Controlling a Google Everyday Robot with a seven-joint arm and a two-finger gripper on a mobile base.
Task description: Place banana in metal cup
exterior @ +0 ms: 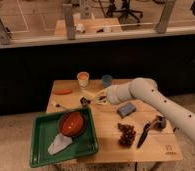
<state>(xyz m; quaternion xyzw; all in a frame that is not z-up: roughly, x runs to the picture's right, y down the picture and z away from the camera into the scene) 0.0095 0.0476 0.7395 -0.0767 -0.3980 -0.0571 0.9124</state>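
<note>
Reaching in from the right edge of the frame, the white arm (161,102) lies across the wooden table (161,150), wrist toward centre

Gripper (102,96): centre of frame, just left of the thick white wrist. Fingers drawn narrow and clamped on the banana (93,94)

Banana: pale yellow, roughly level, free end pointing to the left of the frame. It looks clear of the tabletop. Its left tip sits just above the metal cup (84,102); whether tip and rim touch, cannot tell. Banana is not inside the cup

Metal cup: small, dark, upright on the table, near the upper right corner of the green tray (41,156)

Other items noted:
- orange-and-white cup (83,79), upright near the back edge of the table, above the metal cup in the frame
- blue cup (107,80), upright, just right of the orange-and-white cup, behind the gripper
- orange carrot-like piece (63,92), lying flat, upper left of the table
- green tray, lower left of the frame, holding a red-orange bowl (72,123) and a whitish rag (60,145); rag lies below and left of the bowl
- blue-grey block (126,109), right of centre, just below the forearm
- dark bunch of grapes (126,134), lower right of centre
- black-handled utensil (143,135), lying on a diagonal just right of the grapes
</note>
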